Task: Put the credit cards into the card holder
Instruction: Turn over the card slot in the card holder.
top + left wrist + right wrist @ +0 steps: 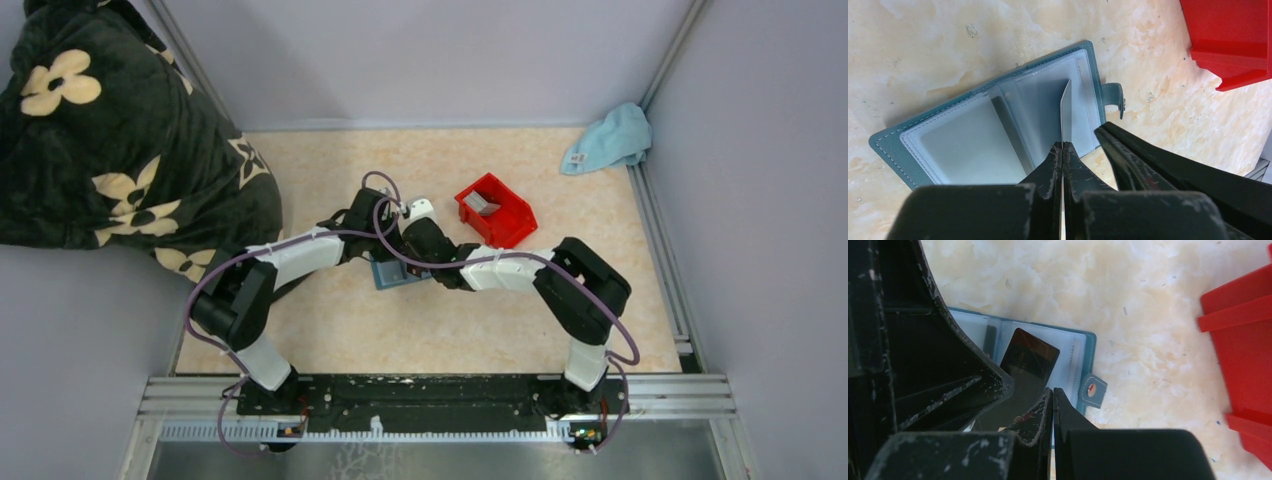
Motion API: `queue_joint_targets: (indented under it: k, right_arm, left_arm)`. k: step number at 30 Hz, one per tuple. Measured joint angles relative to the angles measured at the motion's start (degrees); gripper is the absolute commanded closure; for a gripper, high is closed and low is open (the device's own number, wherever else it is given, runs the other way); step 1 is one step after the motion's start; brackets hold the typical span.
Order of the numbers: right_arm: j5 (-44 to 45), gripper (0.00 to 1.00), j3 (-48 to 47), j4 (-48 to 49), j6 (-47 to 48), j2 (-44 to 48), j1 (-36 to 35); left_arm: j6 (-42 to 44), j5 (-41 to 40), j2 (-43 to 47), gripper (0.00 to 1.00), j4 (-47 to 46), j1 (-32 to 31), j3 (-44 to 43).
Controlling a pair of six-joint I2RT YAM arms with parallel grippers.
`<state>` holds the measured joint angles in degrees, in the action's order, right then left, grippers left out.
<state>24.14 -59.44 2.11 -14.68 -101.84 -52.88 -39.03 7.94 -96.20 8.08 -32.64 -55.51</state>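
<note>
Lying open on the table [330, 330], the card holder [963, 145] has a credit card [1066, 112] just above it, pinched edge-on by my left gripper [1063, 146]. My right gripper [1053, 392], closed on nothing, crowds the strap side. The red bin [497, 212] just beyond holds a second card [484, 203]; a blue cloth [610, 138] lies well apart.

Pale, beige-marbled table [420, 330], enclosed by grey walls on three sides. Lying directly on it are the teal card holder [388, 276], opened flat near the centre with its clear pockets upward and its snap tab on the side facing the red bin [497, 212], which stands near but apart from it, and a crumpled light blue cloth [608, 138] in the far right corner. A dark flowered blanket [110, 130] overlaps the far left corner
</note>
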Motion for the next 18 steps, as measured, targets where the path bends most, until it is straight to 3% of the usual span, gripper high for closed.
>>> queue_joint_targets:
  k: [18]
  right_arm:
    - [-2.1,1.00,-0.7,0.9,-4.5,-3.6,0.2]
  left_arm:
    - [-0.7,0.1,0.0,1.00,-0.5,0.0,0.0]
